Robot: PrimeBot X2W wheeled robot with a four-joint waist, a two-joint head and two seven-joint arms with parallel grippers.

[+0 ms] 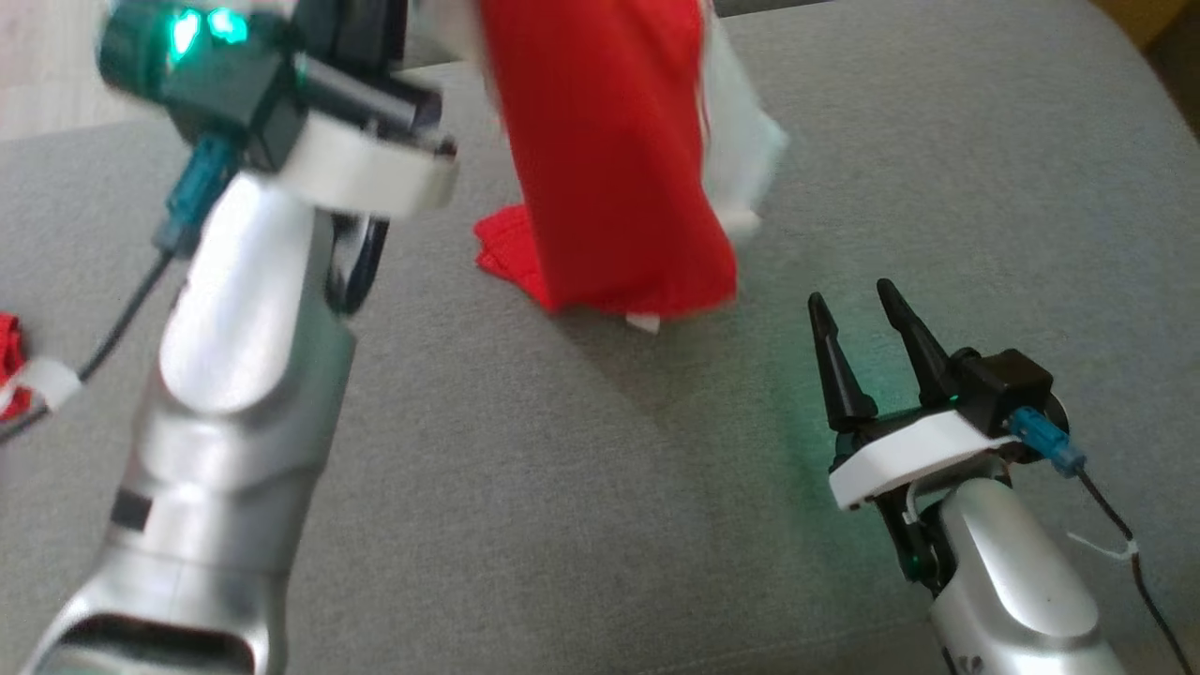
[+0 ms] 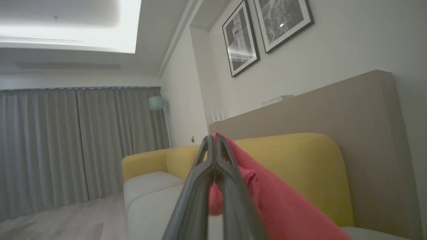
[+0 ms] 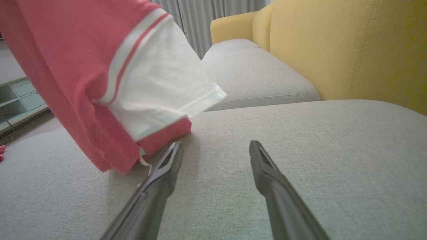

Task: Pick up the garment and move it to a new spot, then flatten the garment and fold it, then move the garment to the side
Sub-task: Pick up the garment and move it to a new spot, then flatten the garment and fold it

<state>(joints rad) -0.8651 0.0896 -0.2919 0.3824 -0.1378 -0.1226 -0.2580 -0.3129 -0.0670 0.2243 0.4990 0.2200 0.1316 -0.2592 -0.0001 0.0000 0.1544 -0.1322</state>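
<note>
The garment (image 1: pixel 609 169) is red with a white sleeve (image 1: pixel 745 141). It hangs from above, and its lower hem rests bunched on the grey sofa cushion (image 1: pixel 562 487). My left gripper (image 2: pixel 213 136) is raised high and is shut on the garment's red cloth (image 2: pixel 277 200), which trails down to the right of its fingers. My right gripper (image 1: pixel 851 295) sits low over the cushion, to the right of the hanging hem, and is open with nothing between its fingers. In the right wrist view its left finger (image 3: pixel 166 166) lies close to the garment's hem (image 3: pixel 66 66).
My left forearm (image 1: pixel 244 375) rises across the left of the head view. A small red thing (image 1: pixel 7 356) lies at the cushion's left edge. The yellow backrest (image 3: pixel 350 50) runs behind the cushion, with a second seat cushion (image 3: pixel 253 76) beyond. Low shelves (image 3: pixel 20 96) stand off the sofa.
</note>
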